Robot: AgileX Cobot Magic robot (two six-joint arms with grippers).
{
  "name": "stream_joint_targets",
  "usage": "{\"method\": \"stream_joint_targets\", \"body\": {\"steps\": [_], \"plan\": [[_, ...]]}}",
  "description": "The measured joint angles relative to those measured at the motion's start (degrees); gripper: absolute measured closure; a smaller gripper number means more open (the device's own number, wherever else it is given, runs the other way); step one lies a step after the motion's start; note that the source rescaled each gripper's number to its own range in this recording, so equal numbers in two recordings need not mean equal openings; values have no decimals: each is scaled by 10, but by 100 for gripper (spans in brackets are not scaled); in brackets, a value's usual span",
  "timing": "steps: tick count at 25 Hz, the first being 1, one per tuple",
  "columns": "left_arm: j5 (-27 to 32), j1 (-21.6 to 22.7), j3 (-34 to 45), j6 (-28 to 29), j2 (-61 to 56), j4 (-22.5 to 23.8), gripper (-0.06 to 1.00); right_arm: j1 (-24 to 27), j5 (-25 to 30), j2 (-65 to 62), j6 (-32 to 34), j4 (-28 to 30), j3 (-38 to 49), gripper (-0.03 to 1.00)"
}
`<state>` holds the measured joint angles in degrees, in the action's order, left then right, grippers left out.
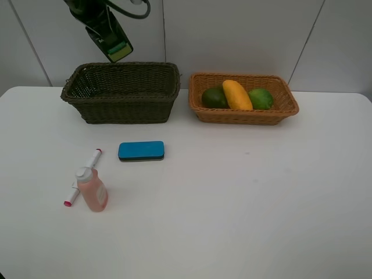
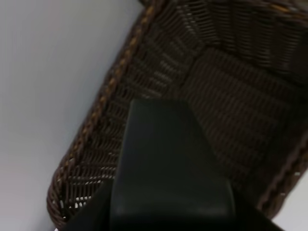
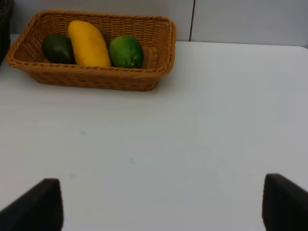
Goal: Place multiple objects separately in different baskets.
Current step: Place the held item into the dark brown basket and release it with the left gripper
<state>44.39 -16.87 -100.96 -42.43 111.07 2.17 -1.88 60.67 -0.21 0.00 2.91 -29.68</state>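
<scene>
We count three fruits (image 1: 237,94) in orange-tan basket (image 1: 244,118) (dark basket (image 1: 122,107) beside), left gripper (image 1: 115,46) pinching green block (image 1: 121,52), right gripper (image 3: 159,204) spread.

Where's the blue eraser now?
Exterior high view: the blue eraser lies left of centre, in front of the dark basket, right of the marker.

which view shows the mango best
The right wrist view: the mango is largest and clearest there, lying in the tan basket. The exterior high view shows it smaller, from farther off; the left wrist view misses it.
</scene>
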Motion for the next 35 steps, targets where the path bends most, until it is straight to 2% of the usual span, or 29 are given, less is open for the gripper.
{"method": "stream_joint_targets", "body": {"steps": [12,30,31,33,35], "plan": [[-42,63,0,0,102,1,56,0,0,0,0,0,0,-2],[-73,81,0,0,161,-3,55,0,0,0,0,0,0,-2],[-75,81,0,0,161,-3,48,0,0,0,0,0,0,-2],[-84,81,0,0,161,-4,17,0,0,0,0,0,0,-2],[-89,81,-2,0,161,-6,2,0,0,0,0,0,0,-2]]}}
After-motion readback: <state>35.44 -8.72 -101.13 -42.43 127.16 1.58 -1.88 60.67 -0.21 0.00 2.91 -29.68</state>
